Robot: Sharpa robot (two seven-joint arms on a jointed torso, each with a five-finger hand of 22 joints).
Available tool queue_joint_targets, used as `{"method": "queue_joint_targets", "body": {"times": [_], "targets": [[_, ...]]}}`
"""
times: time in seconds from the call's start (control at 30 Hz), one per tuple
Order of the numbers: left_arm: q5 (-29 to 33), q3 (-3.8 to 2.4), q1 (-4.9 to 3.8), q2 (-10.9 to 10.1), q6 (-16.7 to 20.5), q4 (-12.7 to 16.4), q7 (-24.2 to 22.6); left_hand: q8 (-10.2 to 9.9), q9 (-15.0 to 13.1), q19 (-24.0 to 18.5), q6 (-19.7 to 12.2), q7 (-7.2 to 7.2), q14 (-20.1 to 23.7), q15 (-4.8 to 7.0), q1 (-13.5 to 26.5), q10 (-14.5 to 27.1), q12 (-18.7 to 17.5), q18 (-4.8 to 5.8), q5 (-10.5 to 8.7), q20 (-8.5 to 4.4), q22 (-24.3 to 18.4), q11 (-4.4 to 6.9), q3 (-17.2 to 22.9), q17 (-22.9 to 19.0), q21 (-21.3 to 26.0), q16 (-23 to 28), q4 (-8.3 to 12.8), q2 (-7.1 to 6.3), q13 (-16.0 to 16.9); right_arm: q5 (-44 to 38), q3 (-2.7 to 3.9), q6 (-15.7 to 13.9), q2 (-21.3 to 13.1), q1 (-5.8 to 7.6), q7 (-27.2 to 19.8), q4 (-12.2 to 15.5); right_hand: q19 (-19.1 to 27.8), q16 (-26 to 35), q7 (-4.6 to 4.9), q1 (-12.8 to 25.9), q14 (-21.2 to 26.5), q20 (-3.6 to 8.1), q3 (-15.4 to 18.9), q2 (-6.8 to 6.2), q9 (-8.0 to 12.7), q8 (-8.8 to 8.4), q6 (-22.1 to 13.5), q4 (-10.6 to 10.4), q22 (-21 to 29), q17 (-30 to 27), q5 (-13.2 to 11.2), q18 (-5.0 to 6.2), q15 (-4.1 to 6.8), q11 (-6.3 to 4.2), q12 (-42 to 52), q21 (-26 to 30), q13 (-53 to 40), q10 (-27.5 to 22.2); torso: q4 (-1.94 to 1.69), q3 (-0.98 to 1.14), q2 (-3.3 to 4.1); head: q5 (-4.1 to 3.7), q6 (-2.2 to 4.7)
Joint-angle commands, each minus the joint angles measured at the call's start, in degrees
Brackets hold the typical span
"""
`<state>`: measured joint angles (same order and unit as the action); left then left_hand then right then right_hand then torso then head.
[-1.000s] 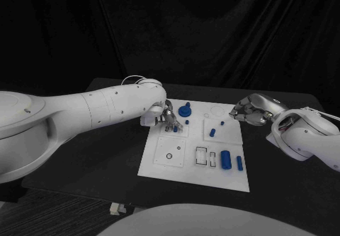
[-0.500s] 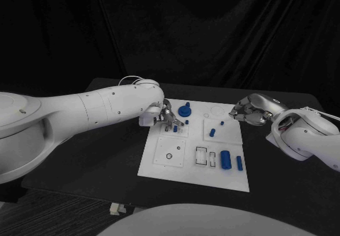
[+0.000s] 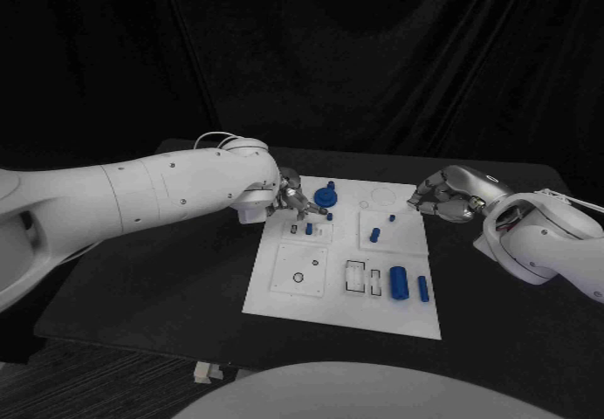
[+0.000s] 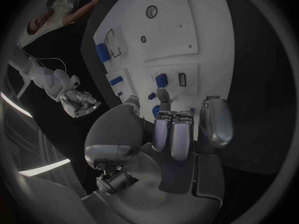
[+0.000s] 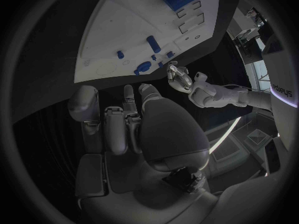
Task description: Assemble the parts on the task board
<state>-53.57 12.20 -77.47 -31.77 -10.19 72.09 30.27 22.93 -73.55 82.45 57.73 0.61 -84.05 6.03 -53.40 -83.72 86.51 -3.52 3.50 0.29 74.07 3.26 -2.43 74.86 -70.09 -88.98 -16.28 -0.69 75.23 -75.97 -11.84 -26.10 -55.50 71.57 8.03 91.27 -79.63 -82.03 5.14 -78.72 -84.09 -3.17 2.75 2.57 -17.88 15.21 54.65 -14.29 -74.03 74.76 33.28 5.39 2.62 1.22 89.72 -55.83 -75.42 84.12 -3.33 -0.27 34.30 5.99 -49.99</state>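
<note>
The left robot hand (image 3: 291,197) hovered, fingers apart and empty, over the task board's (image 3: 302,297) far left corner; the right robot hand (image 3: 443,199) hung curled and empty beside its far right edge.

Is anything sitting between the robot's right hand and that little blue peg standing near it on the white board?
Nothing visible does. The right hand hovers at the task board's far right edge, holding nothing, and the small blue peg stands just inside that edge, with only bare white board between them.

One task board (image 3: 292,292), two robot hands.
</note>
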Motion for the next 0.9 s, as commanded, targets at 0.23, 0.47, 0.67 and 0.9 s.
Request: {"method": "queue_joint_targets", "body": {"times": [0.23,0.47,0.67,0.9], "targets": [[-1.55,-0.10,-4.43,-6.64,11.73,7.78,-4.83,0.24,-1.27,2.88,-1.14,-0.81,-5.95,0.90,-12.39,-6.28,3.49,0.38,4.23,-0.63,11.80,0.92,2.59,15.14,-4.83,-1.02,3.33,4.90,14.77,-0.15,0.04,-3.17,-0.82,-0.11,-2.20,0.92,0.10,0.31,-0.04,-1.23,-3.72,0.11,-1.49,0.11,-1.06,1.19,0.07,0.11,-7.46,6.59,1.11,0.97,0.52,-0.52,0.28,0.51,-14.58,5.88,0.01,0.01,-0.01,-0.34,-0.01],[-3.84,-0.10,-6.25,-7.99,11.95,6.97,-4.67,-2.62,1.09,3.60,-2.91,-0.15,-5.95,0.58,-15.16,-6.28,3.49,0.78,7.43,-0.52,12.30,0.48,3.35,15.14,-6.81,-1.02,3.23,4.27,14.77,0.04,0.04,-3.63,-0.84,-0.12,-2.77,0.97,0.07,0.30,-0.07,-1.17,-3.72,0.11,-1.48,0.08,-1.09,1.26,0.20,0.07,-7.48,6.59,1.11,0.96,0.53,-0.54,0.28,0.44,-14.58,5.88,0.03,0.10,-0.11,-0.18,-0.01],[-5.51,-0.08,-6.47,-7.12,7.86,4.13,-3.11,-4.20,2.65,3.39,-3.61,0.64,-5.95,0.00,-14.62,-6.28,3.49,0.71,4.18,-0.01,12.19,-0.21,2.43,15.14,-6.45,-1.02,1.47,3.67,14.77,0.08,0.04,-3.40,-0.75,-0.12,-2.75,0.97,0.07,0.30,-0.07,-1.17,-3.72,0.11,-1.48,0.08,-1.09,1.26,0.20,0.07,-7.48,6.59,1.11,0.96,0.53,-0.54,0.28,0.44,-14.58,5.88,-0.04,0.06,-0.13,-0.48,-0.01],[-6.49,-0.06,-5.93,-5.13,4.99,-0.12,-2.59,-4.78,3.48,3.22,-3.55,1.06,-5.95,-0.42,-12.62,-6.28,3.49,0.65,1.23,0.43,12.11,-0.64,0.85,15.14,-6.20,-1.02,-0.24,3.46,14.77,0.10,0.04,-3.30,-0.57,-0.12,-2.78,0.97,0.12,0.45,-0.08,-1.14,-3.69,0.11,-1.48,0.04,-1.10,1.28,0.22,0.05,-7.44,6.44,1.11,0.99,0.54,-0.55,0.28,0.62,-14.58,5.88,0.10,0.08,-0.11,-0.21,-0.01]]}}
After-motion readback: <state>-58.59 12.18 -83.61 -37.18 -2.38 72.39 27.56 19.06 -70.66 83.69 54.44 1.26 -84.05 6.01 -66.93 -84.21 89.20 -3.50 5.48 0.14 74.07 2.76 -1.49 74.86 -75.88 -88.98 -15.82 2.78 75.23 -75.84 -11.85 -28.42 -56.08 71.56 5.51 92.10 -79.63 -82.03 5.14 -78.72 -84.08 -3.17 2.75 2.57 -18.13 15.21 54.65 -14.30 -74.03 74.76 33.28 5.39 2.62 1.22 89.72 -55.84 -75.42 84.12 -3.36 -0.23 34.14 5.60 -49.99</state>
